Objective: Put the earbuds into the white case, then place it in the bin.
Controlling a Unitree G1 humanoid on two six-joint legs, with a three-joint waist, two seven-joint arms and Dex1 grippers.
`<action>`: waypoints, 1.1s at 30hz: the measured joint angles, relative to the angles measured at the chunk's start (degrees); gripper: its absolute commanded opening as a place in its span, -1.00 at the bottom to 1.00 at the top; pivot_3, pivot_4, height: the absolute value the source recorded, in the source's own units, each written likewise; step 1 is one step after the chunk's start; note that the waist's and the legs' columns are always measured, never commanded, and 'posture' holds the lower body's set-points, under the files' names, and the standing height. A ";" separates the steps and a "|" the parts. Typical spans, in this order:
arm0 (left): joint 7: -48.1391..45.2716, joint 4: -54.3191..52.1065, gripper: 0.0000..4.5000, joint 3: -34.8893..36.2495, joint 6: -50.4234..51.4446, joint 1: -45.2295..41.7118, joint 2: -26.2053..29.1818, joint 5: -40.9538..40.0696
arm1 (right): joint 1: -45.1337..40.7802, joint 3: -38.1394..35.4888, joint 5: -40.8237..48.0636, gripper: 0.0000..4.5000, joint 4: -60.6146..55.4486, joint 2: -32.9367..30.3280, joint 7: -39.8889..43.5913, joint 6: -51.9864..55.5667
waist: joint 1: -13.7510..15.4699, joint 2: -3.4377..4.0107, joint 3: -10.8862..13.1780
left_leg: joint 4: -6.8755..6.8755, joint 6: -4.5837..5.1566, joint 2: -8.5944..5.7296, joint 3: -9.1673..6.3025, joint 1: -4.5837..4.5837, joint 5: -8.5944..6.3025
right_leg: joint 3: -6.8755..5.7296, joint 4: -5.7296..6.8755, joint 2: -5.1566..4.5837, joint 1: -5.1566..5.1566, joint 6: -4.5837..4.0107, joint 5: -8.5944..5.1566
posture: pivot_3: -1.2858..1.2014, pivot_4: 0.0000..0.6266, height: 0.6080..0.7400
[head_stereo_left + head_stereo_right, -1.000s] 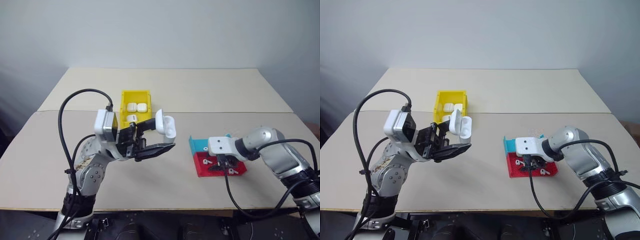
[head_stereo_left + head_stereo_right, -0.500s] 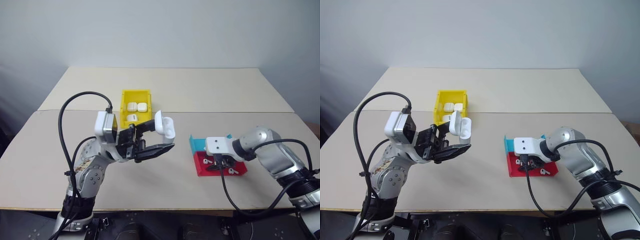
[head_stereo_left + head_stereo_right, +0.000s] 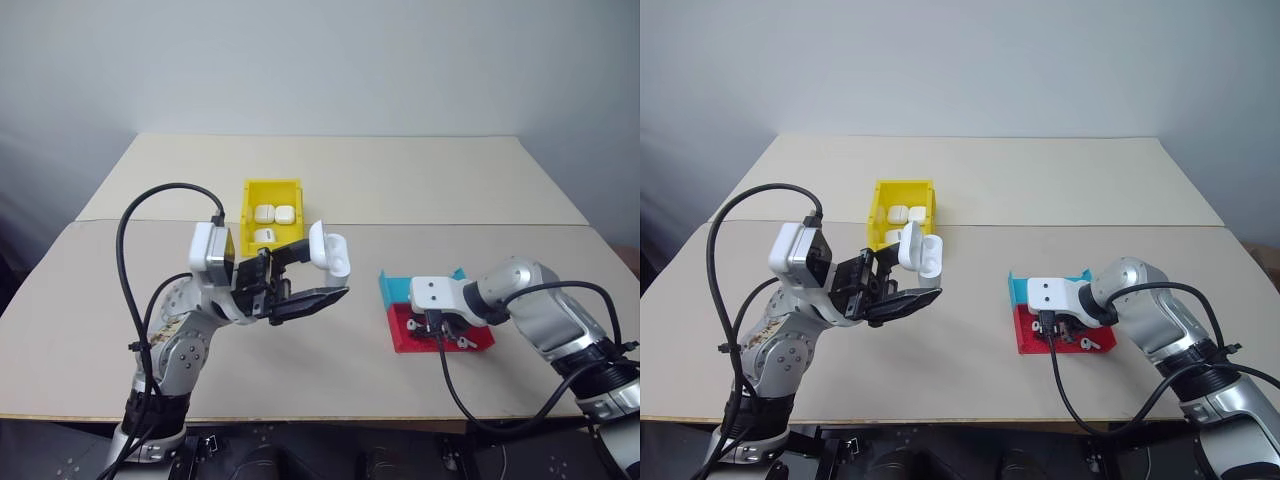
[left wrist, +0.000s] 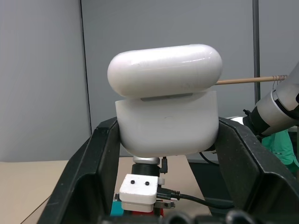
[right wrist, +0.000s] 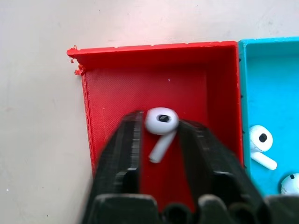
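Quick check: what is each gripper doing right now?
Left gripper: shut on the white case, lid flipped open.
Right gripper: fingers either side of an earbud in the red tray; grip cannot be told.

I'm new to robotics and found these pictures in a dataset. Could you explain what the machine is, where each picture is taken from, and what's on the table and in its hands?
It is a humanoid robot with two arms, each ending in a two-fingered black hand. Two pictures come from cameras in its head looking down over a beige table. The other two come from wrist cameras looking along each hand's fingers.

The left hand holds a white case in the air, lid flipped open. The right hand reaches into a red tray, its fingers on either side of an earbud. More earbuds lie in the teal tray beside it. A yellow bin further back holds three more cases.
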 measured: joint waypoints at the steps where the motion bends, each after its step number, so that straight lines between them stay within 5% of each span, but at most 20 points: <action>1: 0.01 -0.03 0.23 -0.01 0.00 0.02 0.00 0.00 | 0.08 -0.02 0.02 -0.73 -0.09 0.00 -0.11 0.16 | 0.00 0.00 0.00 | 0.00 0.00 0.00 0.00 -0.01 0.00 | 0.00 0.00 0.00 -0.01 0.00 0.00 | 0.03 -0.52 1.00; 8: -0.17 -0.10 0.23 -0.30 0.04 0.00 0.04 -0.02 | 3.41 -3.61 2.81 -0.73 -3.63 0.06 -3.02 5.15 | 0.09 0.00 0.00 | 0.00 0.00 -0.01 0.00 -0.03 0.00 | 0.00 0.00 0.00 -0.02 0.00 0.00 | 0.03 -0.52 1.00; 11: -0.91 0.26 0.23 -0.61 0.17 -0.90 0.18 -0.20 | 5.52 -14.81 11.56 -0.73 -7.29 3.07 -5.96 11.18 | 0.11 -0.02 0.01 | 0.02 0.00 -0.01 -0.01 -0.07 0.00 | 0.00 0.00 -0.01 -0.04 -0.01 0.01 | 0.03 -0.52 1.00; 16: -3.09 2.20 0.23 -1.32 0.24 -4.17 -0.18 -0.86 | 5.84 -37.55 31.64 -0.73 -16.48 16.64 -16.21 16.54 | 0.06 -0.01 0.01 | -0.02 0.00 0.00 -0.07 -0.02 0.00 | -0.04 0.00 0.02 0.02 -0.01 0.01 | 0.03 -0.52 1.00; 20: -5.25 5.48 0.23 -2.32 0.31 -6.69 -1.11 -0.89 | 5.51 -44.92 47.07 -0.73 -22.87 24.70 -25.56 20.22 | 0.03 0.00 0.00 | -0.02 0.00 -0.01 -0.07 -0.03 0.00 | -0.02 0.02 0.02 0.02 -0.01 0.01 | 0.03 -0.52 1.00; 26: -7.05 8.04 0.23 -2.73 0.30 -9.02 -2.09 -0.82 | 4.18 -46.14 65.06 -0.73 -30.62 28.31 -37.48 22.06 | 0.01 0.01 0.00 | -0.05 0.01 -0.01 -0.07 -0.04 0.00 | -0.01 0.02 0.02 0.00 -0.02 0.02 | 0.03 -0.52 1.00; 33: -7.46 9.39 0.23 -3.31 0.30 -9.77 -2.64 -0.16 | 6.14 -36.80 66.40 -0.73 -35.72 28.27 -43.38 21.66 | -0.07 0.02 -0.01 | -0.04 0.02 -0.02 -0.09 -0.05 0.00 | 0.00 0.03 0.02 -0.01 -0.01 0.01 | 0.03 -0.52 1.00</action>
